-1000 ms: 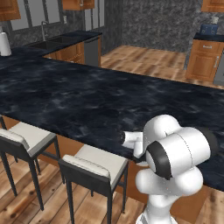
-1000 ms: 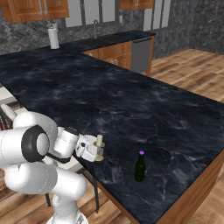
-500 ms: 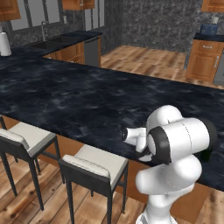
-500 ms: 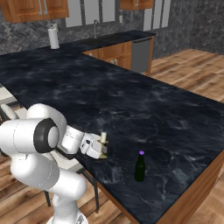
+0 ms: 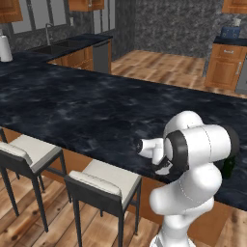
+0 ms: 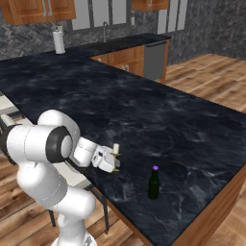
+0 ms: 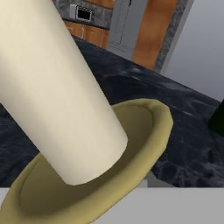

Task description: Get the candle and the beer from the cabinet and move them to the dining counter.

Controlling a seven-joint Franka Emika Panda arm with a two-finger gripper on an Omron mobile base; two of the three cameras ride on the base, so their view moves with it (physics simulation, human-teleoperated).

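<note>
The pincer (image 6: 113,162) sits at the near edge of the black marble tabletop (image 6: 144,110), around the cream candle (image 7: 57,96) on its olive dish holder; whether it grips cannot be told. Just beyond, the green beer (image 6: 153,182) stands upright.

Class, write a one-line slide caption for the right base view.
Robot hand sets candle on the dining counter near the beer.

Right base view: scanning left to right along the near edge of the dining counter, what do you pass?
The arm's big white elbow joint → gripper with the candle at its tip → beer, standing upright on the dining counter → the counter's right-hand corner.
</note>
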